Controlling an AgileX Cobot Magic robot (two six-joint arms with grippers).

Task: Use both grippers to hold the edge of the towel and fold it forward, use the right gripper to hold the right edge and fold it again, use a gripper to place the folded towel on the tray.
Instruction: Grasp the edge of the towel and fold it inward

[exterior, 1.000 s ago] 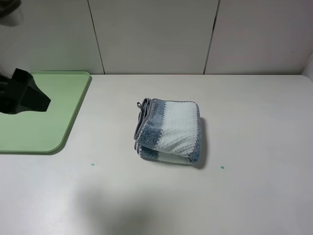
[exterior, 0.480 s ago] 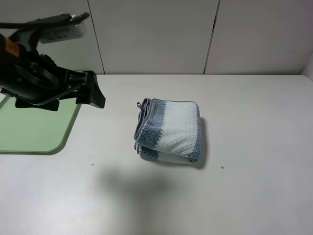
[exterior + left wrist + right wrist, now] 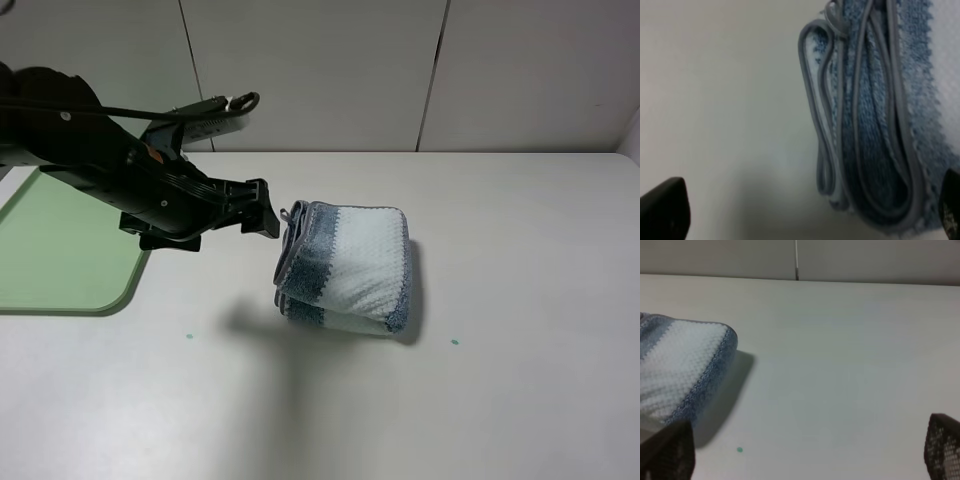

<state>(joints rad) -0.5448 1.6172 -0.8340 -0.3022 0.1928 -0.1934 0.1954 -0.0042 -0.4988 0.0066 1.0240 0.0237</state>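
The towel [image 3: 345,268] lies folded in a thick blue-and-white bundle in the middle of the table. My left gripper [image 3: 264,208] hovers well above the table, right beside the towel's left edge, open and empty. In the left wrist view the towel's stacked grey hems [image 3: 865,125] lie between and ahead of the spread fingertips [image 3: 665,210], and the gripper [image 3: 807,215] touches nothing. The green tray [image 3: 60,250] sits at the table's left edge. My right gripper [image 3: 805,452] is open and empty, back from the towel's right side [image 3: 680,370]; the exterior high view does not show it.
The white table [image 3: 520,250] extends to the right and front of the towel. A panelled wall [image 3: 320,70] stands behind the table. Small green dots [image 3: 455,341] mark the table surface. The left arm [image 3: 110,160] stretches over the tray's right corner.
The left arm has swung right from over the tray to the towel's left edge. The towel has not moved.
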